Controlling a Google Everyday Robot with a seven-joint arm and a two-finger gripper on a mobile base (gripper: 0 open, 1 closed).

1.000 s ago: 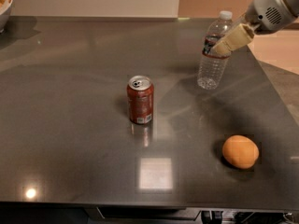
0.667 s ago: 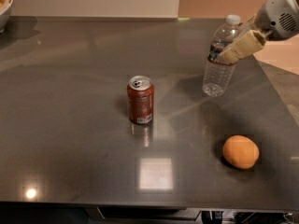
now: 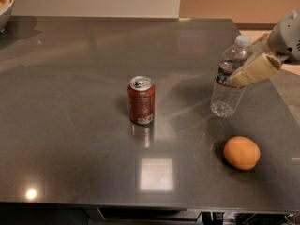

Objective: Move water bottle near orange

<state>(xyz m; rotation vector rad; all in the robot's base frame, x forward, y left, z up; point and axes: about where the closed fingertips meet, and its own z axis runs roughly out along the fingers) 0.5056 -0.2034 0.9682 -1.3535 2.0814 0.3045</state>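
The water bottle [image 3: 227,83], clear and ribbed with a white cap and a dark label band, is at the right of the dark table, tilted slightly. My gripper [image 3: 248,71] comes in from the right edge and is shut on the bottle's upper body, with one tan finger [image 3: 255,69] across its front. The bottle's base sits at or just above the tabletop. The orange [image 3: 242,152] lies on the table in front of the bottle, a short gap below its base.
A reddish-brown soda can [image 3: 141,100] stands upright near the table's middle, left of the bottle. A white bowl [image 3: 3,3] sits at the far left back corner. The table's right edge [image 3: 281,102] runs close behind the gripper.
My gripper has carried the water bottle toward the front of the table, closer to the orange. The can and the orange have not moved.
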